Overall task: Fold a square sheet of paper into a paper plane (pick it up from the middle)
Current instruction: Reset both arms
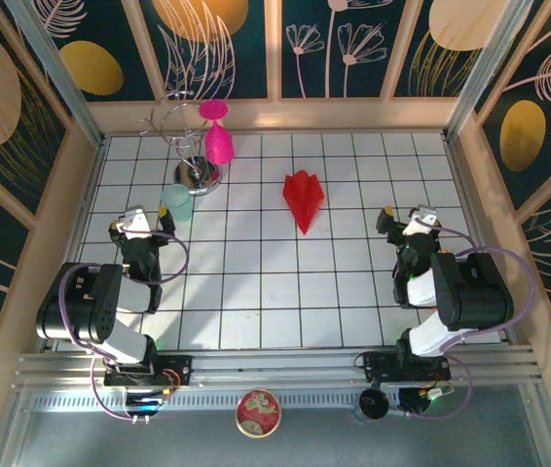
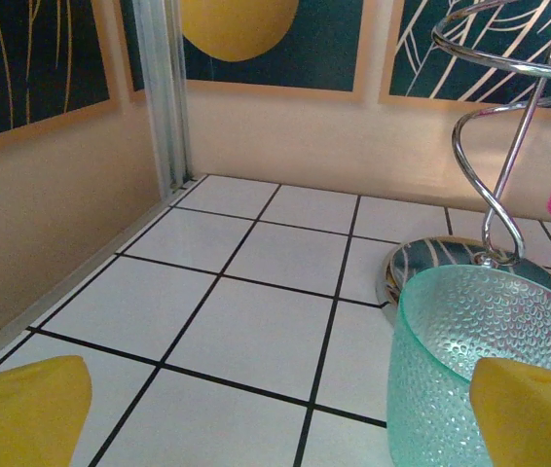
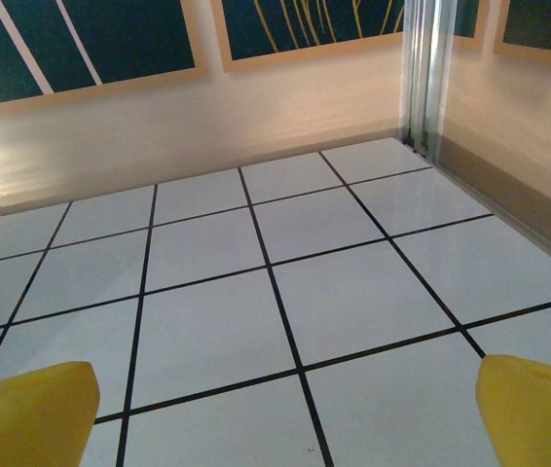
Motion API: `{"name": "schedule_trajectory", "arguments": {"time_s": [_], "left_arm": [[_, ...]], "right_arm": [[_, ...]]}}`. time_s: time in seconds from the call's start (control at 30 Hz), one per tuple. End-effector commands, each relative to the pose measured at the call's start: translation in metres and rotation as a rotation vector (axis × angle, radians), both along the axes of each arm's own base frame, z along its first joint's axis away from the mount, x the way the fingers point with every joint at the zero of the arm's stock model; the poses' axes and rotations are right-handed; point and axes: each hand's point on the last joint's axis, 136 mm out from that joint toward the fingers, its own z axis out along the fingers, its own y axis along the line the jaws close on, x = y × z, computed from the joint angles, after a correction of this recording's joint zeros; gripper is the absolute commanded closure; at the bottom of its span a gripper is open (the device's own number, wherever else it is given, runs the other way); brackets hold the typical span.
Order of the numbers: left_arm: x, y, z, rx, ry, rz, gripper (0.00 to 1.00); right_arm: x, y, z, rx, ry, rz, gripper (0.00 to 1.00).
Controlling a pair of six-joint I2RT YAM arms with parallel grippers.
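Table [image 1: 256,292] of white grid tiles carries everything. Left gripper [image 1: 139,220] and right gripper [image 1: 414,222] sit near, fingers spread wide, grasping nothing. Wire stand [image 1: 194,146] far left. Paper plane [image 1: 303,197], red and creased, lies far of centre, well apart from both grippers. Magenta goblet [image 1: 218,136] hangs on the stand and teal cup [image 1: 178,203] is beside it.

table [image 1: 256,292]: white grid tiles | on it: paper plane [image 1: 303,199], teal cup [image 1: 177,204], wire stand [image 1: 198,176] | on wire stand: magenta goblet
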Motion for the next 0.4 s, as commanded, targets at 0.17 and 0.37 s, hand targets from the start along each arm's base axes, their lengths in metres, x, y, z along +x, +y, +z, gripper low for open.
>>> {"name": "schedule_trajectory", "arguments": {"time_s": [0.17,0.37], "left_arm": [[0.0079,-0.001,0.0071,-0.003,-0.02,-0.012,0.01],[0.0078,-0.0009,0.0067,-0.007,-0.019,-0.014,0.01]], "right_arm": [[0.0045,-0.001,0.0081,0.0,-0.028,0.001,0.01],[0.0043,-0.0014,0.0083,0.0,-0.028,0.0,0.01]]}}
